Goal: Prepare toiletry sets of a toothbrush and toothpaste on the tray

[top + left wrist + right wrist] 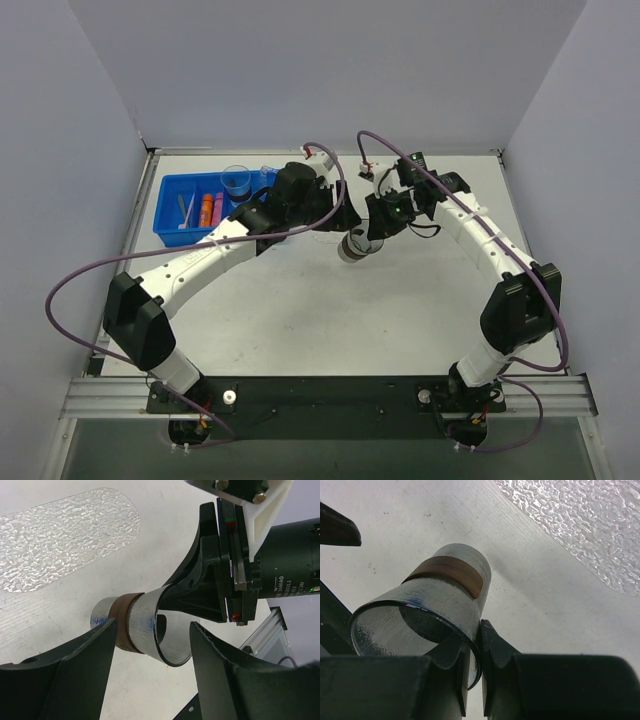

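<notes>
A grey see-through cup point(445, 595) with a brown band hangs tilted above the table, and my right gripper point(476, 640) is shut on its rim, one finger inside and one outside. My left gripper point(152, 625) is open and straddles the same cup point(145, 630), with the rim reaching behind its right finger. The clear bumpy tray point(65, 540) lies flat on the table beside the cup and also shows in the right wrist view point(580, 525). The toothbrush point(185, 210), an orange toothpaste tube point(206, 210) and a pink one point(218, 207) lie in the blue bin point(170, 190).
A clear cup point(237, 180) stands at the blue bin's far right corner. Both arms meet over the middle of the table, their wrists close together. Grey walls close in the table on three sides.
</notes>
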`<state>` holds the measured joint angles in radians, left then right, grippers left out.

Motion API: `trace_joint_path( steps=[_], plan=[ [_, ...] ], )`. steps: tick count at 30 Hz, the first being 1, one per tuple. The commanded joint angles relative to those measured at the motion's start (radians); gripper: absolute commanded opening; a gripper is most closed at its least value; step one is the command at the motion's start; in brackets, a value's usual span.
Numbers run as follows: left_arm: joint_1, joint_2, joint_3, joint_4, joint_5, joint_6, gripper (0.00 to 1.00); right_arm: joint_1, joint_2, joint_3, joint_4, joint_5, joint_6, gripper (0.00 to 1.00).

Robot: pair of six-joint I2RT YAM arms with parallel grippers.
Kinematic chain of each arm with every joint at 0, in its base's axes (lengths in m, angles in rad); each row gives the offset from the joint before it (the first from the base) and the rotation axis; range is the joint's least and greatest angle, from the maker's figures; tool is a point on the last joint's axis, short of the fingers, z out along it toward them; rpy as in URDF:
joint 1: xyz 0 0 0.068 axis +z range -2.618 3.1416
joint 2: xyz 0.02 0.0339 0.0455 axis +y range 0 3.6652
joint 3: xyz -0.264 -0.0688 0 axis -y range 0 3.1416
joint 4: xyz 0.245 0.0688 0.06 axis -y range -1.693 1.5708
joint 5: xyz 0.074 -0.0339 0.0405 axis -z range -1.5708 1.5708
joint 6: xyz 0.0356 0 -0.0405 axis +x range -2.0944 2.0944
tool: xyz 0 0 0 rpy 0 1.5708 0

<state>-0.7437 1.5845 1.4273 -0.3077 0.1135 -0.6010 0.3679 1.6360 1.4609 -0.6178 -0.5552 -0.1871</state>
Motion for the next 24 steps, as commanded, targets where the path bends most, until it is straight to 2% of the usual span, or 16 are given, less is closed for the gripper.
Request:
trace_joint_path(
  steps=[1,6,17,20,21,23,24],
  plan=[
    [0.001,0.031,0.091,-0.037,0.063,0.038,0.69,0.006,-0.059,0.01,-0.013,-0.011,-0.045,0.0],
    [-0.002,0.091,0.151,-0.137,0.064,0.076,0.67,0.022,-0.053,0.026,-0.02,-0.002,-0.055,0.0],
    [-0.022,0.18,0.242,-0.26,0.034,0.109,0.51,0.049,-0.031,0.056,-0.022,0.032,-0.02,0.0],
    [-0.022,0.184,0.242,-0.26,0.035,0.109,0.38,0.049,-0.022,0.073,-0.02,0.055,-0.005,0.0],
    [-0.022,0.184,0.243,-0.261,0.038,0.11,0.27,0.051,-0.019,0.078,-0.02,0.063,0.003,0.0],
    [-0.022,0.184,0.245,-0.257,0.046,0.115,0.17,0.049,-0.013,0.09,-0.02,0.098,0.027,0.0],
    [-0.022,0.184,0.243,-0.257,0.049,0.116,0.08,0.049,-0.011,0.093,-0.02,0.11,0.037,0.0]
  ],
)
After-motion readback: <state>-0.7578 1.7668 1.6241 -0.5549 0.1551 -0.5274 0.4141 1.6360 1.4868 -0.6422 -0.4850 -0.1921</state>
